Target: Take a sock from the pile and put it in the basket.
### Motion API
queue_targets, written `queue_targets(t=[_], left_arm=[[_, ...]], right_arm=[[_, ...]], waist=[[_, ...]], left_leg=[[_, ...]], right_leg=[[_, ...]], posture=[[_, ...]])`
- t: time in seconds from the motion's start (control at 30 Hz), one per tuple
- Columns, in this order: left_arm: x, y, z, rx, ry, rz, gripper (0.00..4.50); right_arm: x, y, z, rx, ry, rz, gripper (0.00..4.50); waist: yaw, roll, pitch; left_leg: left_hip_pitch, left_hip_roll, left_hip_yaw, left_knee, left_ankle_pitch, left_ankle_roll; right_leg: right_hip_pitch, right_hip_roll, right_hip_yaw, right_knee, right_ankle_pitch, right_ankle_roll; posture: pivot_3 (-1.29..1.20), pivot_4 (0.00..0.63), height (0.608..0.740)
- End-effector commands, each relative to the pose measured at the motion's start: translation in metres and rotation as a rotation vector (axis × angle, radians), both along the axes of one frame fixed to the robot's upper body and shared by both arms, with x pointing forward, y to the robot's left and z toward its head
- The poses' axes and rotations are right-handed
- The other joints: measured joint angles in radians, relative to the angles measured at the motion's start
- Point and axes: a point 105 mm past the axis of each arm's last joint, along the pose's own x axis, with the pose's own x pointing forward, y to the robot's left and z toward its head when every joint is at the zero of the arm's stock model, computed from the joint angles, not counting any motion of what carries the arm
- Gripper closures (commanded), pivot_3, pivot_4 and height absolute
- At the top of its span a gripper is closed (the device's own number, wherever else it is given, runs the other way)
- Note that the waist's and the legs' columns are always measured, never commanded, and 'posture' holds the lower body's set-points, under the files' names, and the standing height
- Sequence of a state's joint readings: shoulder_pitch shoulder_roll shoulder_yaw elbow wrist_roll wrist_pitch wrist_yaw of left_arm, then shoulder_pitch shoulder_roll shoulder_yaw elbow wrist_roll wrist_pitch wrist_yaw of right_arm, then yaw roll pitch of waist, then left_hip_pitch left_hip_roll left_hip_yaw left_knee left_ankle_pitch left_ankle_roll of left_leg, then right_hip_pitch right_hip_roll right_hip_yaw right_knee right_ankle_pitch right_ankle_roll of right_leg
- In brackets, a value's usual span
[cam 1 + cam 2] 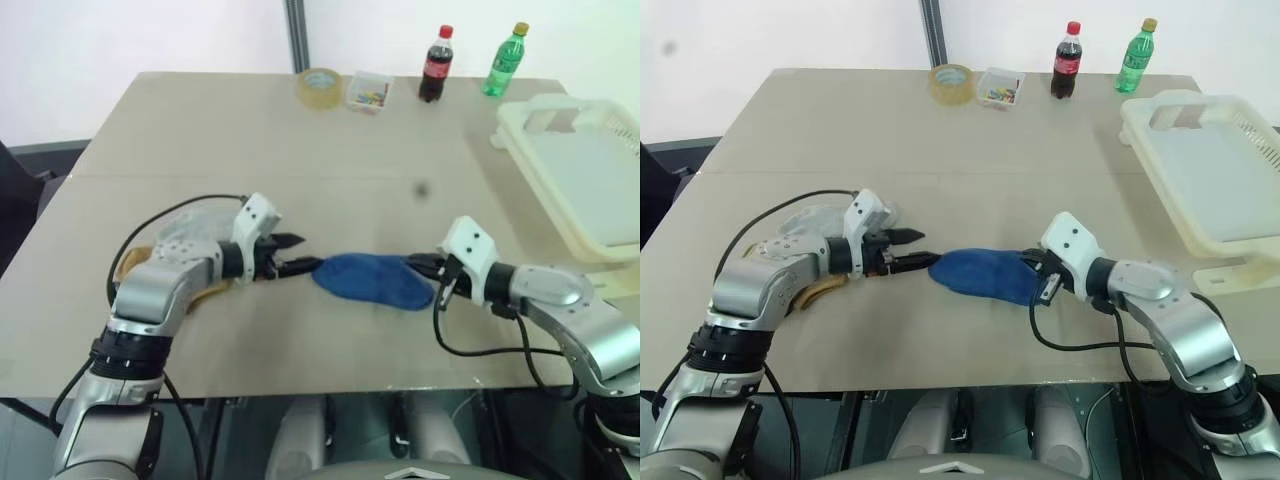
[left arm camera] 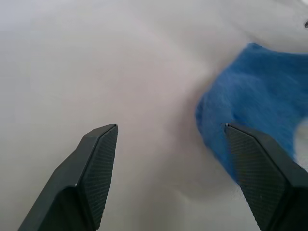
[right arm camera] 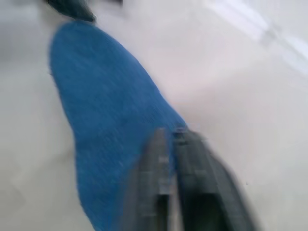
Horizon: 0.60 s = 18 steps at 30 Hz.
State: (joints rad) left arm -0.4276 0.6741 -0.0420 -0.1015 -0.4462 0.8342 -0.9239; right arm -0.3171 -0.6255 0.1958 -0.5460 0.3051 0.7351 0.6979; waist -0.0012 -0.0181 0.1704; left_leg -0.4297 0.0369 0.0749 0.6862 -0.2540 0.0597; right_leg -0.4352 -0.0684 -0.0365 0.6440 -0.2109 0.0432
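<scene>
A blue sock (image 1: 370,280) lies on the table's middle, stretched between my two grippers. My left gripper (image 1: 305,253) stands open at the sock's left end; in the left wrist view the sock (image 2: 250,96) sits by one fingertip (image 2: 240,144), not pinched. At the right end my right gripper (image 1: 420,266) is shut on the blue sock, its fingers (image 3: 159,159) pressed together over the cloth (image 3: 101,96). The pile (image 1: 130,265), yellow and grey socks, lies partly hidden under my left arm. The cream basket (image 1: 1185,97) stands at the table's right side.
A tape roll (image 1: 320,87), a small clear box (image 1: 368,90), a cola bottle (image 1: 436,65) and a green bottle (image 1: 506,62) line the far edge. Bare tabletop lies between the sock and the basket. The table's front edge runs just below both arms.
</scene>
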Motion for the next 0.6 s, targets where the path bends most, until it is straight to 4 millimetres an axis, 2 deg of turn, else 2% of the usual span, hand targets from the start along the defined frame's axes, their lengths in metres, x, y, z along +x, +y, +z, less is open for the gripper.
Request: queue_targets(t=[0.03, 0.17, 0.33, 0.5, 0.6], left_arm=[[-0.009, -0.007, 0.009, -0.042, 0.018, -0.035, 0.73], [-0.021, -0.006, 0.001, -0.035, 0.105, -0.039, 0.73], [-0.031, -0.008, -0.007, -0.034, 0.158, -0.044, 0.73], [-0.024, -0.032, -0.013, -0.081, 0.152, -0.069, 0.73], [-0.027, -0.052, -0.01, -0.11, 0.149, -0.134, 0.73]], right_arm=[[0.001, 0.016, -0.007, -0.02, -0.025, 0.095, 4.47], [0.007, 0.023, -0.027, -0.042, 0.009, 0.137, 4.47], [0.013, 0.019, -0.057, -0.123, 0.045, 0.163, 4.47], [0.013, 0.017, -0.057, -0.113, 0.039, 0.168, 4.47], [0.013, 0.016, -0.054, -0.11, 0.034, 0.165, 4.47]], waist=[[0.001, 0.0, 0.0], [-0.002, 0.0, 0.0], [-0.003, 0.0, 0.0], [0.0, -0.001, -0.001], [0.001, -0.001, -0.001]], left_leg=[[0.0, 0.0, 0.0, 0.0, 0.0, 0.0], [0.0, 0.0, 0.0, 0.0, 0.001, -0.002], [0.0, 0.0, 0.0, 0.0, 0.002, -0.003], [0.006, 0.0, 0.0, 0.0, 0.001, -0.002], [0.011, 0.0, 0.0, 0.0, -0.001, 0.001]], right_leg=[[0.0, 0.0, 0.0, 0.0, 0.0, 0.0], [0.0, 0.0, 0.0, 0.0, 0.0, 0.0], [0.0, 0.0, 0.0, 0.0, 0.0, 0.0], [0.007, 0.0, 0.0, 0.0, 0.0, 0.0], [0.011, 0.0, 0.0, 0.0, 0.0, 0.0]], posture=[[0.0, 0.15, 0.74], [0.0, 0.15, 0.74], [0.0, 0.15, 0.74], [0.0, 0.15, 0.74], [0.0, 0.15, 0.74]])
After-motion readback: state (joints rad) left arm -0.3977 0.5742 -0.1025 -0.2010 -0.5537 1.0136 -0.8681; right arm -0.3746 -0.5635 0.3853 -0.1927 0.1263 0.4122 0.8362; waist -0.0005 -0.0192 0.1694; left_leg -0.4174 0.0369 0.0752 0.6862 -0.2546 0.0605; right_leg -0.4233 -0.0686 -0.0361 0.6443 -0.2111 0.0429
